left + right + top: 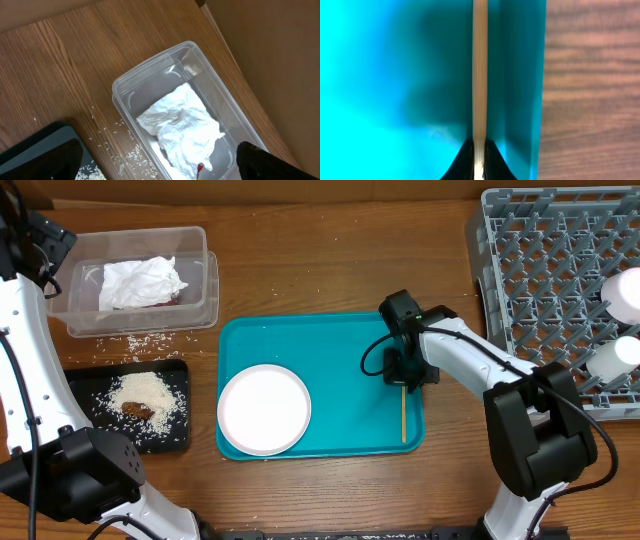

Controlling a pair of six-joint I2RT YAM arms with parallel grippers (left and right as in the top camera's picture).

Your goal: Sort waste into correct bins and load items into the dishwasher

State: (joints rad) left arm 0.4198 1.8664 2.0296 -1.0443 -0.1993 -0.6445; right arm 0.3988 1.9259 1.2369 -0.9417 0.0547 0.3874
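Note:
My right gripper [404, 380] is shut on the light wooden chopsticks [403, 415] at the right side of the teal serving tray [340, 340]; in the right wrist view the chopsticks [479, 70] run straight up from between my fingertips [479, 160]. A round white plate [264, 409] lies on the tray's left. The clear tub [200, 275] holds the crumpled white napkin [140, 280] with a bit of red wrapper [199, 169] under it. The black tray [85, 375] holds rice and a brown scrap [138, 411]. My left gripper [160, 172] is open above the tub's edge.
The grey dish rack [540, 270] stands at the far right with white cups or bowls [625, 295] in it. Loose rice grains [140, 340] lie on the wooden table between the tub and the black tray.

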